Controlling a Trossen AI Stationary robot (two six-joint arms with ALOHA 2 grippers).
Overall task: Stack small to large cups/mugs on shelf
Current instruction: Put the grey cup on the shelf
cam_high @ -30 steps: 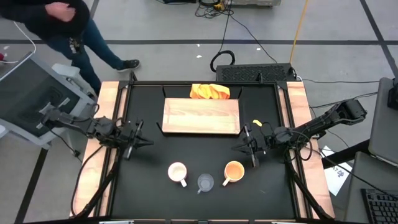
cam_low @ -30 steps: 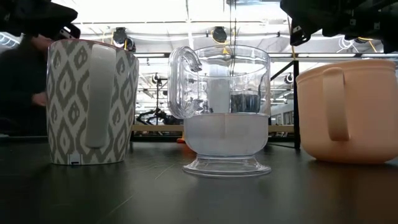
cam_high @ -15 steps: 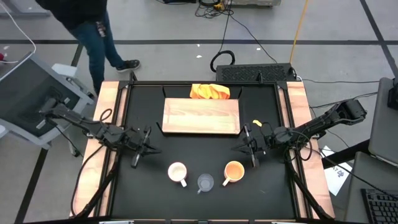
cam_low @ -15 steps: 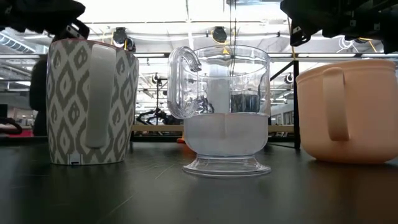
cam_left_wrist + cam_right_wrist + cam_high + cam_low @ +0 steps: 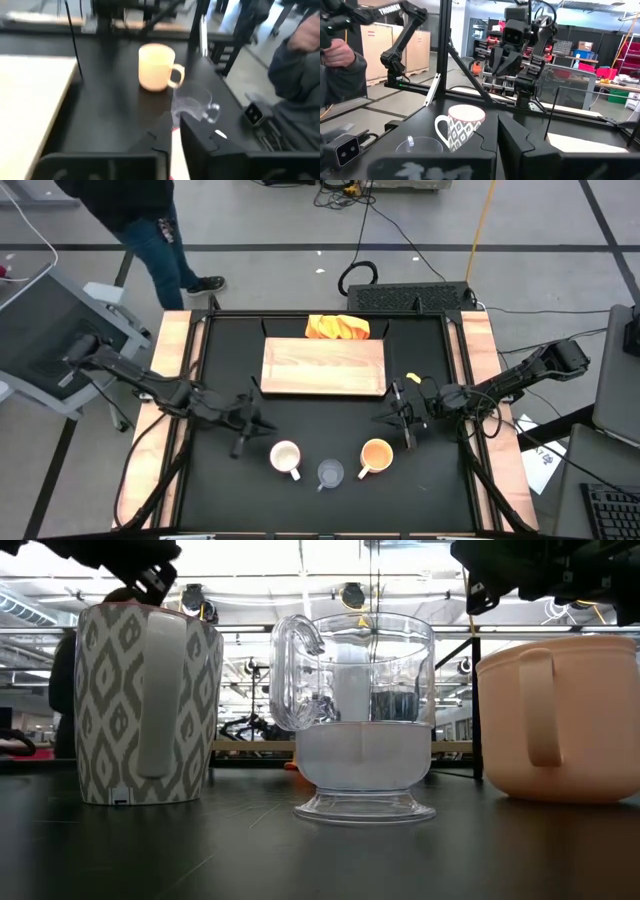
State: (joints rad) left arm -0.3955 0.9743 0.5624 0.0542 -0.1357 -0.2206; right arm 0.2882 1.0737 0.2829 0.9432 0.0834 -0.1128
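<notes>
Mugs, white point(image 5: 286, 457) and orange point(image 5: 376, 453), flank the glass cup point(image 5: 330, 473); left end effector point(image 5: 243, 424) state unclear; right end effector point(image 5: 404, 420) closed, empty.

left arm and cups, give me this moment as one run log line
left gripper: beside white mug, holding nothing | right gripper: waiting, shut | glass cup, orange mug: on table | shelf: bare

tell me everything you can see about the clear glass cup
The clear glass cup is a small see-through vessel with a curved handle, a stepped round foot and a ridged lower half. It stands upright and looks empty. It sits on the black table near the front edge, between the white patterned mug and the orange mug, apart from both. Nothing holds or touches it; only its foot meets the table.
</notes>
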